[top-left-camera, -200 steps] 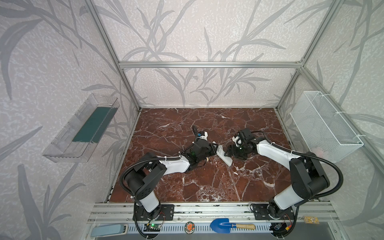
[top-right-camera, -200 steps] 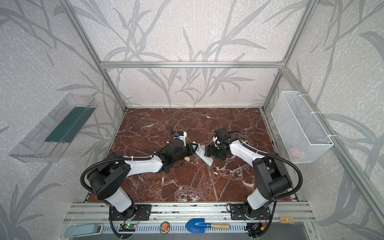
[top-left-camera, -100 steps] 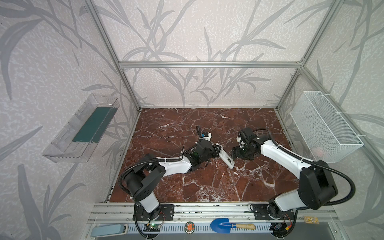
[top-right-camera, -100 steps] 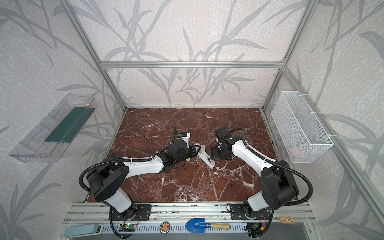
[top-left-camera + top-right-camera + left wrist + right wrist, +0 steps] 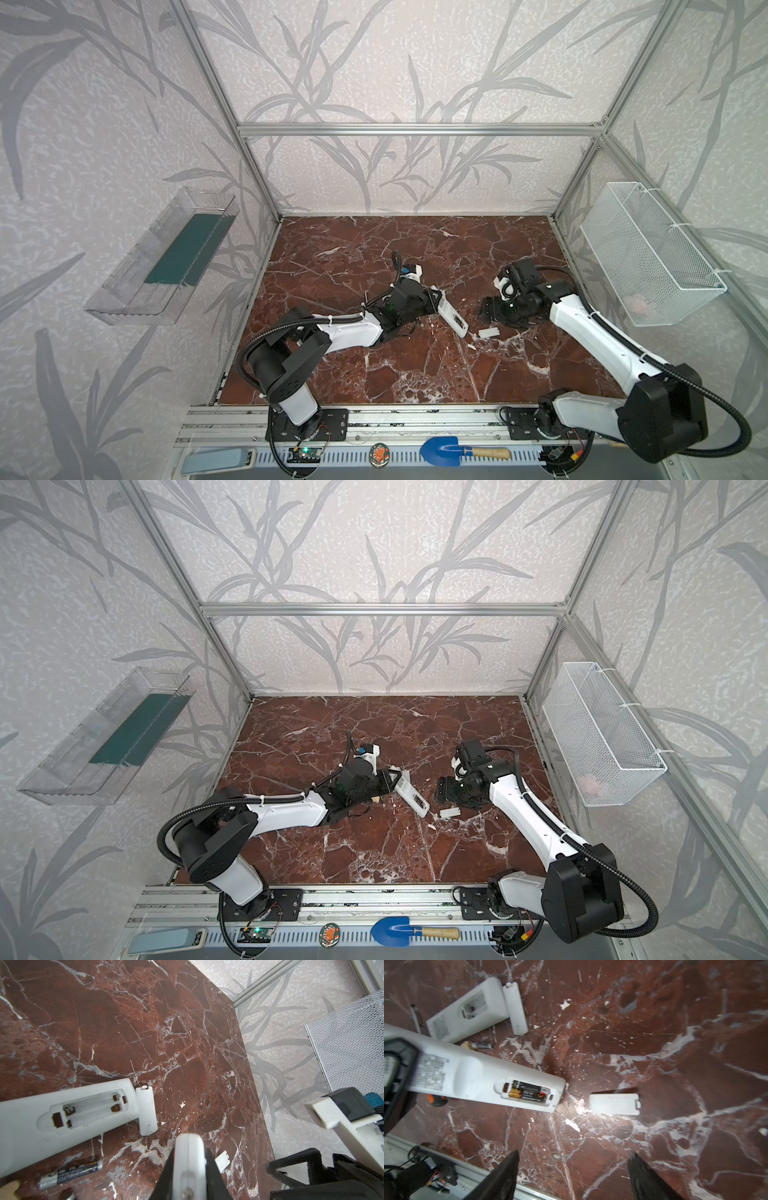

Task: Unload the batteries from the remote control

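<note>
Sitting side by side in the remote's [image 5: 467,1078] open bay: two batteries [image 5: 527,1093]. Left gripper [image 5: 435,300] clamps the remote's other end. Cover [image 5: 614,1103] lies on the table [image 5: 654,1022] just past its tip. Right gripper [image 5: 573,1157] hovers, jaws wide, empty. Second remote [image 5: 471,1009], bay empty, and a loose battery [image 5: 482,1045] lie nearby.

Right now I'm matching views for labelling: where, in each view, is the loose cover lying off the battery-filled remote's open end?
Top view: loose cover slightly right of and below centre.
Top view: cover slightly right of and below centre.
Left wrist: cover partly hidden beside the tip of the held remote.
Right wrist: cover in full view, just off the remote's open end.
Shared landmark: the held remote's open end.
</note>
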{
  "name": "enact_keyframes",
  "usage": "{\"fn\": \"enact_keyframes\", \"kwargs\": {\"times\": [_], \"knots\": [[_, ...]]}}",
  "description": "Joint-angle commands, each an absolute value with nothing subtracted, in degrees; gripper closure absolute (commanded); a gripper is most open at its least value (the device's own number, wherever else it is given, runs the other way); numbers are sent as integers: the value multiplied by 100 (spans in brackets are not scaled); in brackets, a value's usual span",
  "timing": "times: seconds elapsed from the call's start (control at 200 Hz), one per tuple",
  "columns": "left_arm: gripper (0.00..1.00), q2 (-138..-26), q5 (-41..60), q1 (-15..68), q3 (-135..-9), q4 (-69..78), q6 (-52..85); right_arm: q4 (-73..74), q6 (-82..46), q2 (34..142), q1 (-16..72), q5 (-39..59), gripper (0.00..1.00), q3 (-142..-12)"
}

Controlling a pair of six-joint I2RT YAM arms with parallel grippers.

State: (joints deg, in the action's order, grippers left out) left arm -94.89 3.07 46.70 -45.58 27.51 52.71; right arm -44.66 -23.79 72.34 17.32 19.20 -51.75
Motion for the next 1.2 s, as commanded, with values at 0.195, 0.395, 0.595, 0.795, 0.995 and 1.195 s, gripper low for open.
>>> {"fn": "enact_keyframes", "kwargs": {"times": [0.195, 0.395, 0.595, 0.795, 0.995, 1.195], "knots": [[100, -9390, 77, 4606, -4115, 2715, 5549, -3701, -1585, 7690, 1712, 3678, 18, -5025], [100, -9352, 109, 4589, -3998, 2843, 5708, -3115, -209, 7431, 2555, 2686, 15, -4776], [100, -9409, 298, 4555, -3929, 3038, 5862, -1752, 1200, 6789, 3208, 1621, 6, -3934], [100, -9285, 291, 4544, -3830, 2997, 5810, -2129, 1677, 7527, 3195, 1377, 8, -4340], [100, -9325, 427, 4535, -3817, 3124, 5786, -2004, 1887, 8178, 3186, 1438, 10, -4636], [100, -9349, 491, 4527, -3764, 3244, 5774, -2061, 2120, 8680, 3165, 1503, 15, -4941]]}}
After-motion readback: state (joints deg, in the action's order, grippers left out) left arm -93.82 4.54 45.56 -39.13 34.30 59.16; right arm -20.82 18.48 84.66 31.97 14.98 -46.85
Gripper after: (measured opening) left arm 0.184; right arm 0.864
